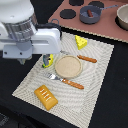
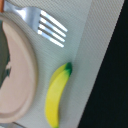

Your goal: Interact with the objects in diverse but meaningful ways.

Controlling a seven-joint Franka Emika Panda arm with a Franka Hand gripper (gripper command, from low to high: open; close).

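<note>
A yellow banana [image 1: 46,63] [image 2: 56,97] with a green tip lies on the striped placemat [image 1: 95,85], beside the tan plate [image 1: 68,66]. My gripper [image 1: 48,56] hangs directly over the banana; it is open and empty. The holed cheese wedge [image 1: 80,41] rests at the mat's far edge. An orange ridged bread slab [image 1: 45,96] lies at the near corner. The grey pot [image 1: 91,13] stands on the pink board with a brown sausage [image 1: 89,12] inside.
An orange-handled fork [image 1: 67,81] [image 2: 47,26] lies just in front of the plate [image 2: 17,75], and a knife [image 1: 86,58] lies on its far side. A bowl [image 1: 122,17] is at the exterior view's right. Black discs mark the pink board [image 1: 70,15].
</note>
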